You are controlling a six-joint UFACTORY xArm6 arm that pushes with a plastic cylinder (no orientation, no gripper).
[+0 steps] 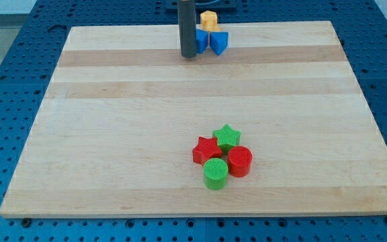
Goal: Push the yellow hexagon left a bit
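The yellow hexagon [209,19] sits at the view's top edge of the wooden board [113,134], right of centre. Just below it lie two blue blocks: one [201,40] partly hidden behind my rod, and a blue triangle-like block [220,42] to its right. My rod comes down from the top, and my tip [189,56] rests on the board just left of the blue blocks, below-left of the yellow hexagon. I cannot tell whether it touches the near blue block.
A cluster sits at the lower middle: a green star [228,136], a red star [206,150], a red cylinder [240,161] and a green cylinder [215,173]. The board lies on a blue perforated table [12,67].
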